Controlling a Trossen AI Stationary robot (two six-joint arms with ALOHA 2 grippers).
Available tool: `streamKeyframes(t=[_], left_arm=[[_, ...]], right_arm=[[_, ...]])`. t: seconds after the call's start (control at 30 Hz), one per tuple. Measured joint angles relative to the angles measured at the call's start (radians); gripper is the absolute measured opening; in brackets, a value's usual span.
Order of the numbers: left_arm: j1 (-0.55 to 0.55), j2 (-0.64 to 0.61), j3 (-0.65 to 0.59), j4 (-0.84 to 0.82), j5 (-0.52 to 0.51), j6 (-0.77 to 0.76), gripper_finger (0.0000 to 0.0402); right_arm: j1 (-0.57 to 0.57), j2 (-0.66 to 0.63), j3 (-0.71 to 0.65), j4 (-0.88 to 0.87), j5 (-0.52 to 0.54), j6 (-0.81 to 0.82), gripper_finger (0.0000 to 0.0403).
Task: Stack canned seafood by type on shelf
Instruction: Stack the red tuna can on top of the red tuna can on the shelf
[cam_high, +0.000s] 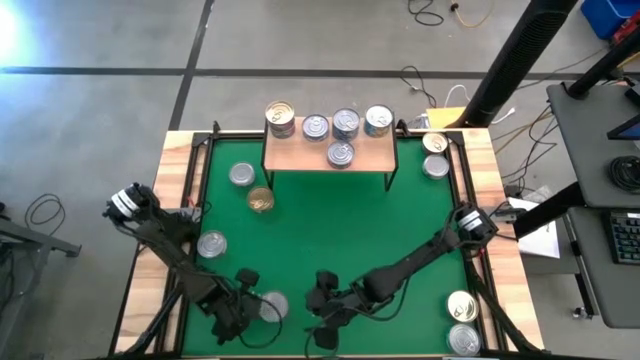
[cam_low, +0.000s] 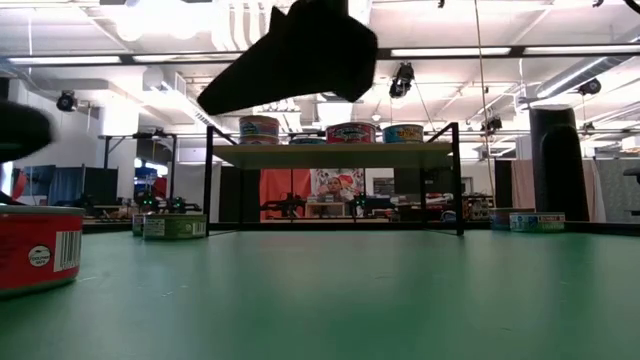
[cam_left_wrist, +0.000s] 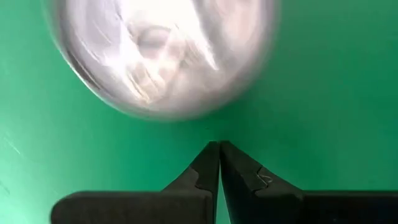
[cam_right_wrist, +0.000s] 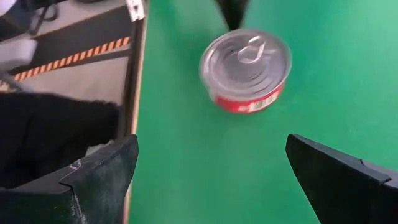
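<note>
More than five tins stand on the shelf (cam_high: 300, 155); others lie scattered on the green table (cam_high: 340, 230). The left gripper (cam_left_wrist: 219, 163), fingers pressed together and empty, hangs just beside a red-sided tin (cam_right_wrist: 246, 70) near the front edge. The right gripper (cam_right_wrist: 211, 168), spread wide and empty, faces that same tin. Both arms crowd one can, so they could collide or knock it away.

More than 5 tins (cam_high: 341, 154) sit on the shelf (cam_high: 300, 157); others lie scattered around it.

Bright, even overhead strip lighting, glare on the motion-blurred silver can (cam_left_wrist: 158, 56) (left wrist view), faint shadows.
</note>
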Motion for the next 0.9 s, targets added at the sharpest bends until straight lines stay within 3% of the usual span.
streamKeyframes(t=[0.1,0.23,0.3,0.43,0.57,0.77,0.9], left_arm=[[0.03,0.014,-0.012,0.09,0.012,0.049,0.0],[0.05,0.039,0.005,0.405,0.037,0.179,0.0],[0.049,0.028,0.022,0.448,0.058,0.244,0.0],[0.046,-0.009,0.055,0.284,0.092,0.294,0.0],[0.05,-0.072,0.051,0.137,-0.022,0.291,0.0],[0.055,-0.096,0.009,0.142,-0.076,0.283,0.0],[0.061,-0.086,-0.022,0.195,-0.076,0.281,0.0]], right_arm=[[0.006,0.0,-0.002,-0.033,-0.005,0.02,0.04],[0.004,0.0,-0.002,-0.098,-0.003,0.098,0.04],[0.004,0.0,-0.002,-0.144,-0.003,0.147,0.04],[0.015,0.0,-0.002,-0.226,-0.008,0.257,0.04],[0.043,0.0,-0.002,-0.311,-0.034,0.362,0.04],[0.076,0.0,-0.002,-0.377,-0.051,0.483,0.04],[0.074,0.001,-0.002,-0.377,0.029,0.485,0.04]])
